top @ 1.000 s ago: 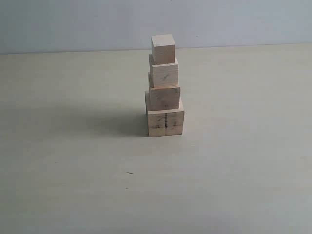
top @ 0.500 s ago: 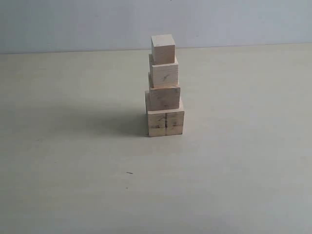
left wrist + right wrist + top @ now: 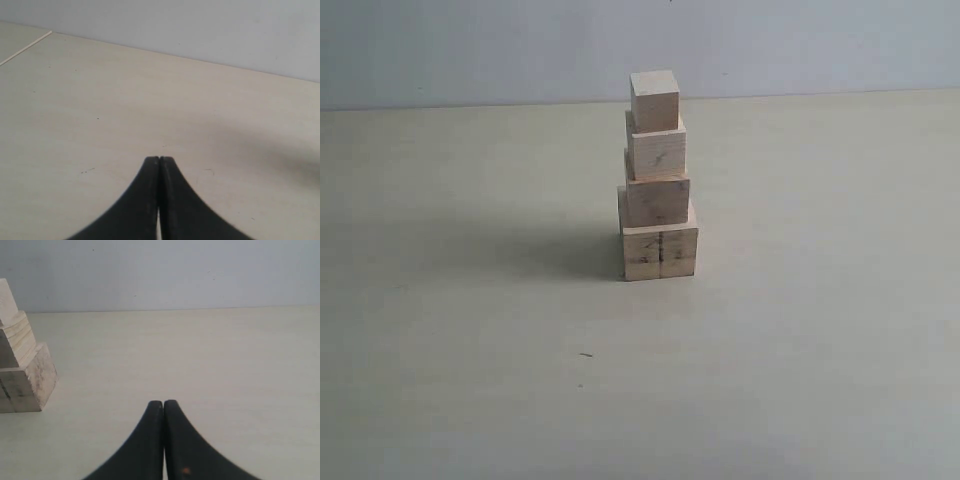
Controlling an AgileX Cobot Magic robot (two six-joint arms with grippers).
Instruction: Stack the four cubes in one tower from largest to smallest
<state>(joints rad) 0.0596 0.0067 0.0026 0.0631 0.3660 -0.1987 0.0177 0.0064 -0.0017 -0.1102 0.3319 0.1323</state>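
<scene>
No change is seen over the last second: the tower [image 3: 658, 175] is unmoved on the tabletop [image 3: 470, 380], about mid-width. All four cubes are stacked in one stepped column, with the largest cube [image 3: 660, 252], dark seam showing, at the base and the smallest cube [image 3: 654, 100] on top. Steps are slightly offset; no lean is seen. The left end effector [image 3: 159, 165] is fully closed with nothing held. The right end effector [image 3: 163, 407] is likewise closed and empty, well apart from the tower. Task is judged complete; no further move is needed.
</scene>
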